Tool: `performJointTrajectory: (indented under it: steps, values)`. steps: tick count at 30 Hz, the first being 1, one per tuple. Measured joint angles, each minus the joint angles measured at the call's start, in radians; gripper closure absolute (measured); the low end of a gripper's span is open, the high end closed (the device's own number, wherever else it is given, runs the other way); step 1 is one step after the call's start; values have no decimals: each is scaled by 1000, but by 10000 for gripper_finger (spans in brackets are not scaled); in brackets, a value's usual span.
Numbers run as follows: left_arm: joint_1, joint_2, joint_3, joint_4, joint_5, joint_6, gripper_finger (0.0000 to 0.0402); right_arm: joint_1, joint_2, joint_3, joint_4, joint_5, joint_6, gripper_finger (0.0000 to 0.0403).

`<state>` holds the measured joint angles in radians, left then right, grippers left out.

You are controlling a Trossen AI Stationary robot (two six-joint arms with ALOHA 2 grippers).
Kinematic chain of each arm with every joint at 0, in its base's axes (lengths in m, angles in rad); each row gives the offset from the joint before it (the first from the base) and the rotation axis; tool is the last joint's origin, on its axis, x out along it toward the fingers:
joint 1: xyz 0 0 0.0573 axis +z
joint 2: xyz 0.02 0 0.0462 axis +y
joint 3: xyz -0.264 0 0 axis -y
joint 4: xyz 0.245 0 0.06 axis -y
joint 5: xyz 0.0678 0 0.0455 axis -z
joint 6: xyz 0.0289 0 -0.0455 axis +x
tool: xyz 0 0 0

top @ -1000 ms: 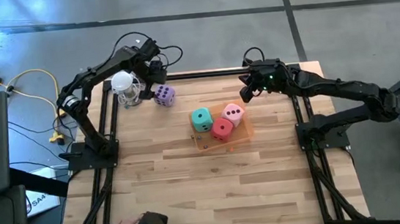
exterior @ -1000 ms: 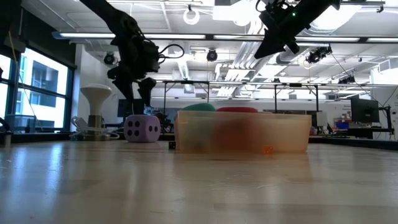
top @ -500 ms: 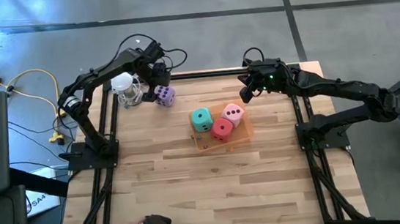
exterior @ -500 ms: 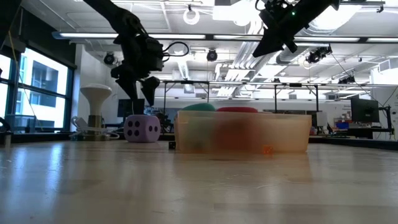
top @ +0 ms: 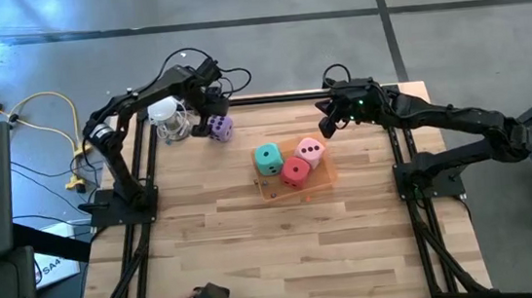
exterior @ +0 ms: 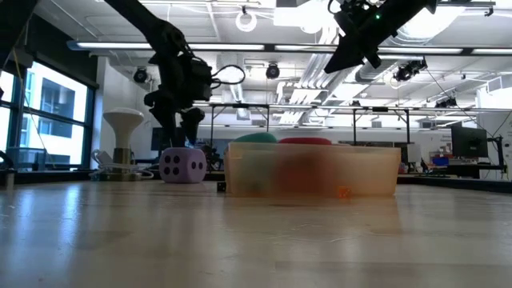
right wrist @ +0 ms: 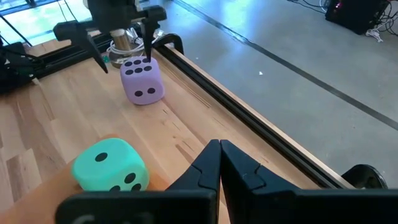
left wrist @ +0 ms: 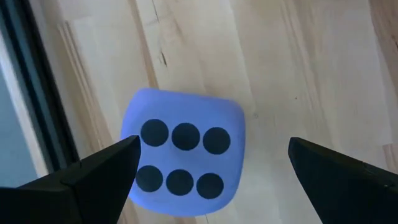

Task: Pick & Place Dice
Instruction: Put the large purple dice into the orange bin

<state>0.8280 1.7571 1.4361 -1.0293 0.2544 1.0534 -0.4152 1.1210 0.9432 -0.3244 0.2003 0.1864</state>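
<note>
Left gripper (left wrist: 208,165) hangs right over the purple die (left wrist: 184,160) at the far-left part of the table (top: 284,235), fingers spread wide, one tip on each side of the cube and neither touching it. Six pips face up at the wrist camera; the die's near edge is just inside that view. From table height the purple die (exterior: 183,166) sits flat on the wood, the dark fingers just above it. Beside it, the white-topped cup (top: 167,118) is mostly in view beside the arm from overhead.

Over in the orange tray (top: 320,179): green-teal die (top: 268,159), pink die (top: 310,150), red die (top: 295,171), packed close. Low down, the tray wall blurs them to coloured smudges.

Right gripper (right wrist: 219,163) waits above the table's far-right corner, fingers pressed together.
</note>
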Motion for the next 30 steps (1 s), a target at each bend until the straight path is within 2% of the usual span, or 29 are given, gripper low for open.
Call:
performJointTrajectory:
  steps: [6,15,20,30]
  values:
    - [0,25,0,3,-46,17,2,0,0,0,-1,-1,0,401]
    - [0,24,0,46,-51,9,2,0,0,0,-3,-1,0,401]
    - [5,29,0,51,-104,10,2,0,0,0,-12,-2,0,401]
    - [-5,95,4,47,-108,-4,2,0,0,0,-17,-2,0,401]
